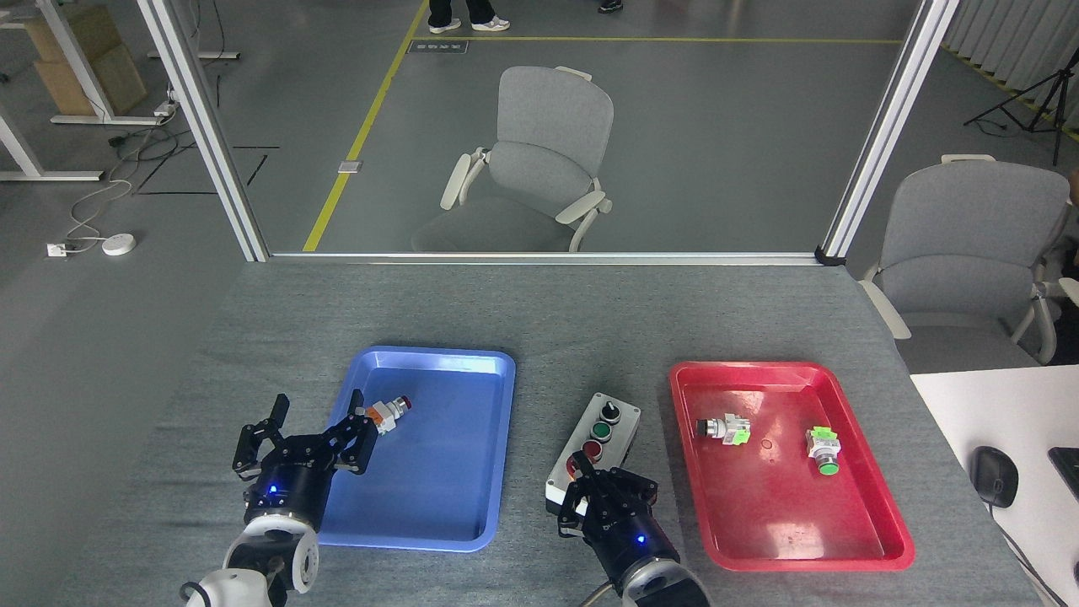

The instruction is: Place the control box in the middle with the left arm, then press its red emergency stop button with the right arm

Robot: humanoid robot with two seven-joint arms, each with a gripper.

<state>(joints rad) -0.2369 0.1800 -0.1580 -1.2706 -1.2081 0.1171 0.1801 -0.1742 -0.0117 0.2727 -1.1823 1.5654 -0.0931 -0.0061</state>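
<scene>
Now: right gripper point(586, 482) clenched (over red emergency stop button point(576, 463)) | left gripper point(308, 430) released

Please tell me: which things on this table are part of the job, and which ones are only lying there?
Part of the job:
- control box
- its emergency stop button, mostly hidden by the right pincer
- left pincer

Only lying there:
- blue tray with orange switch
- red tray with two green-backed switches
- mouse
</scene>
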